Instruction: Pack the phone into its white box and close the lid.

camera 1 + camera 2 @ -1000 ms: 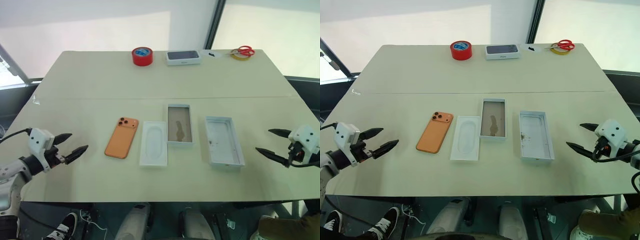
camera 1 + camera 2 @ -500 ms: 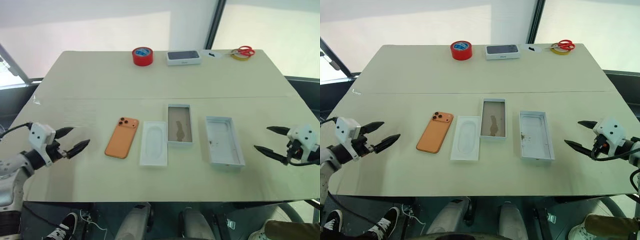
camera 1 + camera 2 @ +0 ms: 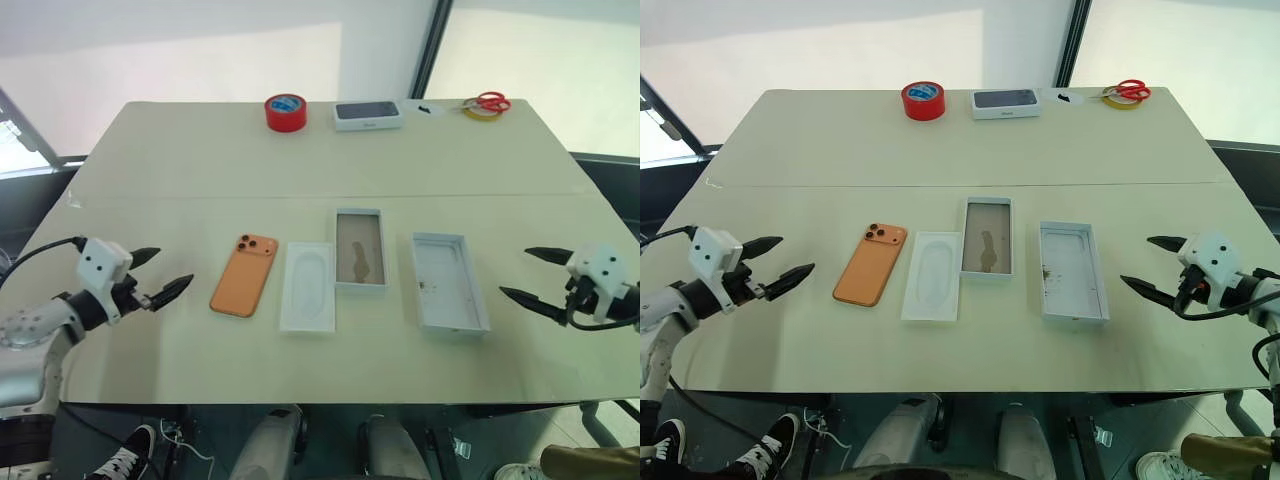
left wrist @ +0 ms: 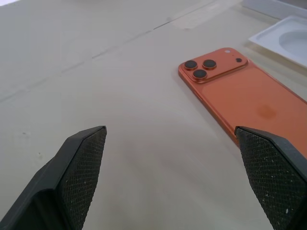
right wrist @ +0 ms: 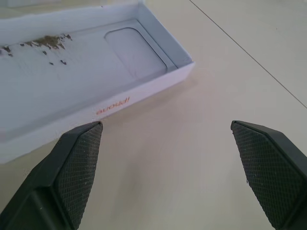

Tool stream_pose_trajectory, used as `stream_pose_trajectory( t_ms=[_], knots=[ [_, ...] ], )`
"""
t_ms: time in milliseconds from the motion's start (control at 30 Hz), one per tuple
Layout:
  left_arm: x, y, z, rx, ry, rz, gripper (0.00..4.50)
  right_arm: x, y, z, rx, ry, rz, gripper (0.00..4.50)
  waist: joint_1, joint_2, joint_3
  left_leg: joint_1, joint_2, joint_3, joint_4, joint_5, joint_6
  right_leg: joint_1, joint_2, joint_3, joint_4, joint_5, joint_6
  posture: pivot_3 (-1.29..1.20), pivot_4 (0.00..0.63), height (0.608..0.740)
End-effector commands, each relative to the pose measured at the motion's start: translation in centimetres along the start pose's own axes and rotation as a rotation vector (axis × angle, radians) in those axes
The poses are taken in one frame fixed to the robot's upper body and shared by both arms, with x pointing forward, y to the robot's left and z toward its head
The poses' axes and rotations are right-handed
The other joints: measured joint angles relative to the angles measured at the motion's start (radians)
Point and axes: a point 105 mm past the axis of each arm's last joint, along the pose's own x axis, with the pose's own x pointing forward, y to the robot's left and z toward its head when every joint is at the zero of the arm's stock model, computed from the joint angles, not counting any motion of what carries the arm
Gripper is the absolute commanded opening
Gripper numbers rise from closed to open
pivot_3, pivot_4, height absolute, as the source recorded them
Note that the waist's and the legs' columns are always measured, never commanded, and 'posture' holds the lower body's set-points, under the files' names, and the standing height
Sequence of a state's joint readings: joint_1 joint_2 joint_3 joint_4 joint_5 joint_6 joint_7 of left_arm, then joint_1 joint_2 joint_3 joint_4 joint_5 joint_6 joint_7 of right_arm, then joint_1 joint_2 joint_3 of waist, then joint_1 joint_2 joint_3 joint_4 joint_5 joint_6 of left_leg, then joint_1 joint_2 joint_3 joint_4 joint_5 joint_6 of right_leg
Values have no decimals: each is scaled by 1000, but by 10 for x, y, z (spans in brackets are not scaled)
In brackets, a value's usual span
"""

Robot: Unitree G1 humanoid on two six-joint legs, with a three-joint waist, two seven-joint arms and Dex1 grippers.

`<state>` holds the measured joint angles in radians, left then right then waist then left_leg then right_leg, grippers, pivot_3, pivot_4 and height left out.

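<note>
Both arms have edged inward toward the row of things since a second ago; nothing on the bench (image 3: 300, 160) has shifted.

Head views: left gripper (image 3: 158, 274) jaws apart, empty, just left of the phone (image 3: 244, 275), which lies camera side up. Right of it sit a white insert (image 3: 307, 285), the white box (image 3: 359, 248) and the lid (image 3: 447, 281), open side up. Right gripper (image 3: 535, 275) spread, empty, near the lid.

Left wrist view: phone (image 4: 240, 93) ahead to the right, beyond the spread fingertips (image 4: 84, 163).

Right wrist view: lid (image 5: 86, 72) ahead.

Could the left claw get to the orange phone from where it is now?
Probably yes: the left claw is open and aimed at the phone, with only bare table between them.
</note>
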<state>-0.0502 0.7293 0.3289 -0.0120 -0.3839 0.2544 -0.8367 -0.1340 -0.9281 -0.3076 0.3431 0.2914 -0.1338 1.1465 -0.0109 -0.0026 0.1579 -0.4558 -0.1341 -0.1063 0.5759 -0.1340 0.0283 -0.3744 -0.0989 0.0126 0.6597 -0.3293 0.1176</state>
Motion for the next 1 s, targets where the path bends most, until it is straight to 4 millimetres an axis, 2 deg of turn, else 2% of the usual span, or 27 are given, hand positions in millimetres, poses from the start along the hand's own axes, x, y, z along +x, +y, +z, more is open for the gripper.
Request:
stream_pose_trajectory(
  t_ms=[33,133,200,233,333,500,600,767,1000],
  knots=[
    [8,-14,18,9,-7,-29,4500,15,9,33,-75,-86,65,4480,-1,0,0,0,0,0,0,0,0,0,0,0,0,0,0,0,150,740],
    [22,-45,31,-206,-51,-175,4500,37,33,62,-115,-169,158,4480,-1,0,0,0,0,0,0,0,0,0,0,0,1,0,0,0,150,740],
    [29,-59,34,-283,-39,-219,4500,47,46,74,-146,-200,202,4480,0,0,0,0,0,0,0,0,0,0,1,0,2,0,1,0,150,740],
    [34,-69,35,-397,-26,-260,4500,54,55,84,-164,-225,232,4480,0,0,0,0,0,0,1,0,0,0,1,0,2,0,1,0,150,740],
    [38,-97,42,-505,-1,-371,4500,65,71,103,-191,-275,287,4480,0,0,0,0,0,0,1,0,0,0,1,0,2,0,1,0,150,740],
    [49,-109,34,-659,88,-381,4500,70,89,105,-220,-268,362,4480,8,-1,0,0,0,0,2,0,0,0,0,0,2,1,3,0,150,740],
    [55,-116,26,-700,140,-373,4500,72,87,105,-219,-267,357,4480,8,-1,0,0,0,0,3,0,0,0,0,0,2,0,1,0,150,740],
    [61,-130,27,-839,158,-425,4500,75,85,107,-221,-271,351,4480,17,-1,0,0,0,0,3,0,0,0,1,0,2,1,2,0,150,740],
    [59,-141,9,-843,284,-431,4500,76,81,108,-220,-272,327,4480,20,-2,0,0,0,0,4,0,0,1,1,0,2,1,2,0,150,740]
  ],
)
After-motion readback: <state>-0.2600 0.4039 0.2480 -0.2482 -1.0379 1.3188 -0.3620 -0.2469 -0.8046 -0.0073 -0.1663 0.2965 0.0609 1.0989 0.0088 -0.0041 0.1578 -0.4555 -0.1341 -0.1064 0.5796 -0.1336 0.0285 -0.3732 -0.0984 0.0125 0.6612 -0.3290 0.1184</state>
